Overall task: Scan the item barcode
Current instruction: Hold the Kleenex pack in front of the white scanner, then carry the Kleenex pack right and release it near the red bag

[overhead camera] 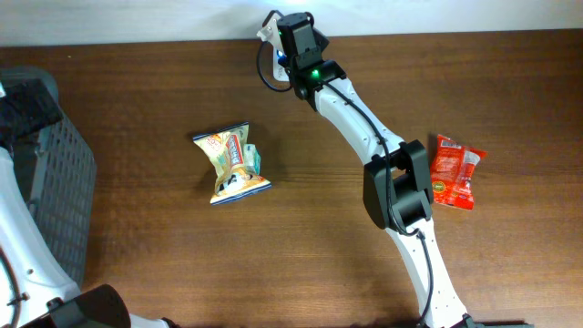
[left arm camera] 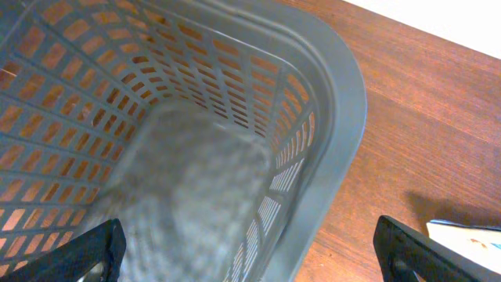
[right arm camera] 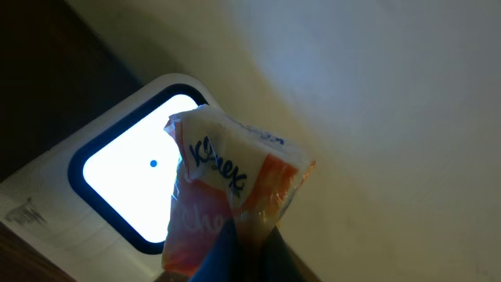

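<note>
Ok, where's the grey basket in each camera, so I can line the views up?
Overhead: the grey basket sits at the left edge, partly cut off.
Left wrist: it fills the left and middle, seen from above.
Right wrist: not in it.
Shared landmark: the snack packet, mid-table overhead, probably the edge in the left wrist's lower right corner.

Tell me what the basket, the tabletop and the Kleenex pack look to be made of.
Basket: grey moulded plastic, matte, its walls a lattice of slots.
Tabletop: dark brown wood or wood-look laminate, with grain streaks and a slight sheen; which of the two is unclear.
Kleenex pack: thin plastic film, glossy and crinkled, probably over soft tissue.
</note>
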{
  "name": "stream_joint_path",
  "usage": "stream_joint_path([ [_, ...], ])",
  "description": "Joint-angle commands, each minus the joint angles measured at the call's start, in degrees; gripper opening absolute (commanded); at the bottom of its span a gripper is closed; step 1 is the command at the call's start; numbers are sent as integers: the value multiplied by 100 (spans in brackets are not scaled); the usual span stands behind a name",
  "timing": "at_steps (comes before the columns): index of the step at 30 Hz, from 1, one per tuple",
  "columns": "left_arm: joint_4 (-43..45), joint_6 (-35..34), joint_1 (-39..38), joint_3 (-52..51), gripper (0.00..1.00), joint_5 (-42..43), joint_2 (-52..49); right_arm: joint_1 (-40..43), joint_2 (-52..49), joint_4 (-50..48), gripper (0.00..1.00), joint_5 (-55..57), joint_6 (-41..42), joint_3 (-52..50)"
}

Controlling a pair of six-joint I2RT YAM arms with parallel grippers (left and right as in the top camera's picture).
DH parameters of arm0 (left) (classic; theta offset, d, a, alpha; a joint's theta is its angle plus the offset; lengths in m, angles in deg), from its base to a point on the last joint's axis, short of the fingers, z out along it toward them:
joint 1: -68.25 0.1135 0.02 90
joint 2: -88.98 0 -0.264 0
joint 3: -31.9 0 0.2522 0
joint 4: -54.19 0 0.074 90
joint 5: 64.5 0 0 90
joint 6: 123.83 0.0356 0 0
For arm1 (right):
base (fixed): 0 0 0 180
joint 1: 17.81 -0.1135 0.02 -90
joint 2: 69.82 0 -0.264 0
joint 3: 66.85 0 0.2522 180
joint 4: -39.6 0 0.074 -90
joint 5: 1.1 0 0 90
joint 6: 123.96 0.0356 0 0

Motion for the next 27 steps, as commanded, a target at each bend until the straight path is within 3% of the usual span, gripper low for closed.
stream_joint_path([
  [1,4,87,15,-2,99,-2,20,13,503,428,4,-588,765,35],
  [4,4,87,15,-2,99,-2,20,13,846,984,4,-914,1397,35],
  [9,4,87,15,0,99,-2,20,103,1641,2116,4,-1541,3624,35],
  [12,4,87,15,0,99,-2,20,365,2343,3438,4,-2068,4750,35],
  [17,4,87,15,0,99,-2,20,1156,3150,5552,4,-2247,5331,35],
  [21,4,87,15,0,99,-2,20,2076,3150,6872,4,-2234,5700,-55],
  [27,4,87,15,0,99,-2,20,2715,3023,6647,4,-2227,5333,-1580],
])
